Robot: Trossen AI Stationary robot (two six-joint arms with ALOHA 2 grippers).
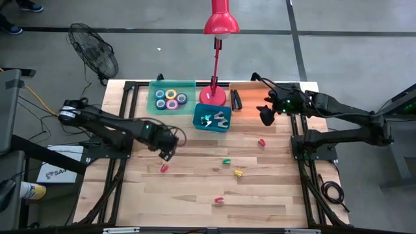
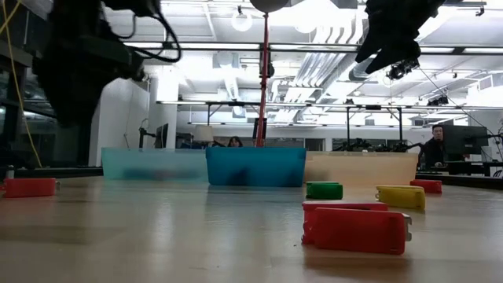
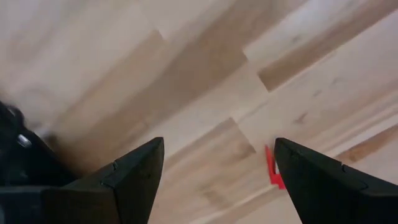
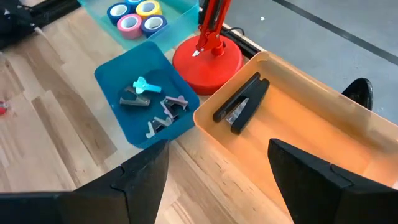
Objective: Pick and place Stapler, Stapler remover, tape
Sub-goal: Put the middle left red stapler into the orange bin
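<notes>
Several small coloured staplers lie flat on the wooden table: red (image 1: 164,168), red (image 1: 262,142), green (image 1: 227,161), yellow (image 1: 238,173) and red (image 1: 219,200). My left gripper (image 1: 166,155) hangs open, pointing down, well above the left red stapler (image 3: 272,169), touching nothing. A black stapler (image 4: 241,106) lies in the orange tray (image 4: 323,124). Staple removers (image 4: 152,102) lie in the blue tray (image 4: 109,71). Tape rolls (image 4: 137,15) sit in the teal tray (image 1: 190,84). My right gripper (image 1: 266,116) is open, held high over the near edge of the orange tray.
A red desk lamp stands with its base (image 1: 213,95) between the trays at the table's far edge, its shade (image 1: 221,25) overhead. Black frame rails (image 1: 123,130) run along both table sides. Bare wood lies between the scattered staplers.
</notes>
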